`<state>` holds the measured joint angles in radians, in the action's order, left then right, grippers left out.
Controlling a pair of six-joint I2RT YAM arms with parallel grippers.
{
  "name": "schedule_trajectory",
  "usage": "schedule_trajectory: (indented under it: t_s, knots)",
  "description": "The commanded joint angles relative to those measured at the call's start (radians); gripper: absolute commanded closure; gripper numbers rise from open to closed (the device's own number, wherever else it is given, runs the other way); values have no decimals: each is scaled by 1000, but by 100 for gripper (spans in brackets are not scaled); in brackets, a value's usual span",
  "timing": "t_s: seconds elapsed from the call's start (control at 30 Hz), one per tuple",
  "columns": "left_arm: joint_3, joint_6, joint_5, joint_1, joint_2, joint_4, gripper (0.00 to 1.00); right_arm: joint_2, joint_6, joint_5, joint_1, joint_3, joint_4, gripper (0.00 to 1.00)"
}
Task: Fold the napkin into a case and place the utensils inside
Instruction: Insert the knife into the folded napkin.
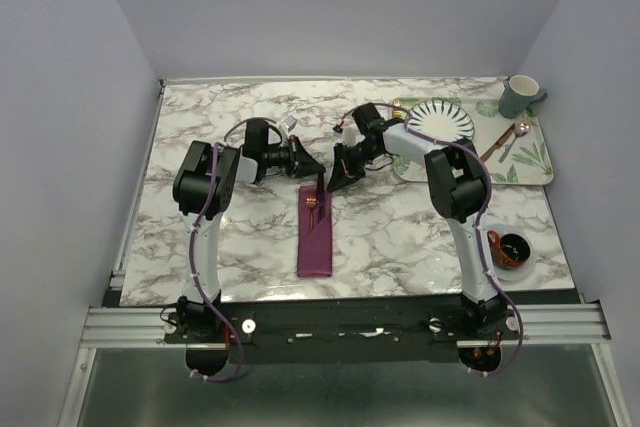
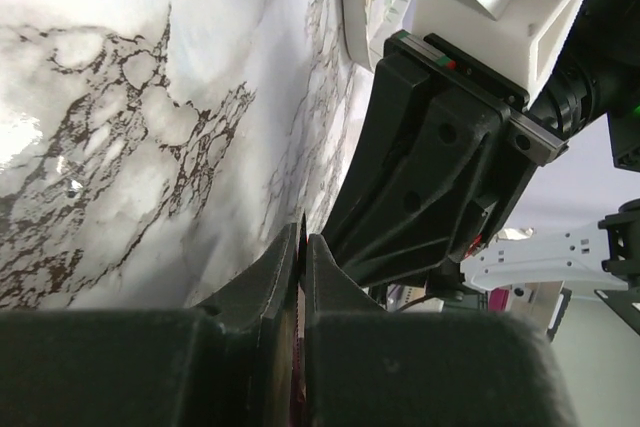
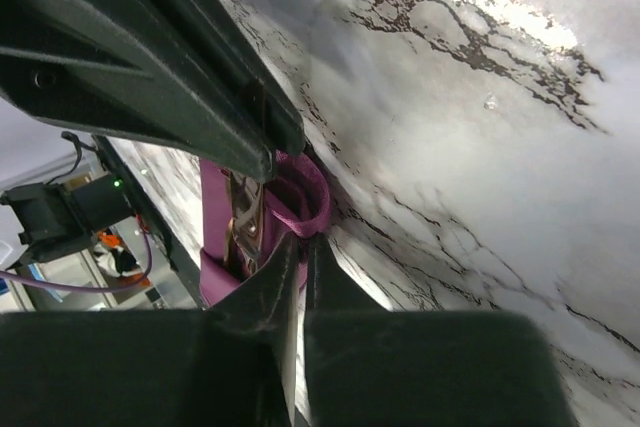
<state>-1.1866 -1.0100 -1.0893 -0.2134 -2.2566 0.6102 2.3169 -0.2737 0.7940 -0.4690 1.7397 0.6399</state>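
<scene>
The plum-purple napkin lies folded as a long narrow case at the middle of the table. A copper fork shows inside its far, open end. Both grippers meet at that end. My left gripper is shut on the end of a thin, dark-looking utensil; in the left wrist view its tips pinch a sliver of it. My right gripper is shut on the rim of the case's mouth, which stands up as a loop. The fork lies in that mouth.
A leaf-patterned tray at the back right holds a striped plate, a grey-green mug and a silver spoon. A brown cup on a saucer stands near the right arm's base.
</scene>
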Motion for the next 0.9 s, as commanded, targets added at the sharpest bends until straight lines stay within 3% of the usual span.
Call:
schedule_trajectory:
  t_s: [0.0,0.87]
  knots:
    - [-2,40,-23,-9,69,-39,88,32,-16,-27,4,9,-25,99]
    - [120,74,-44,-43,166,-41,88,27,-47,-88,4,21,-36,99]
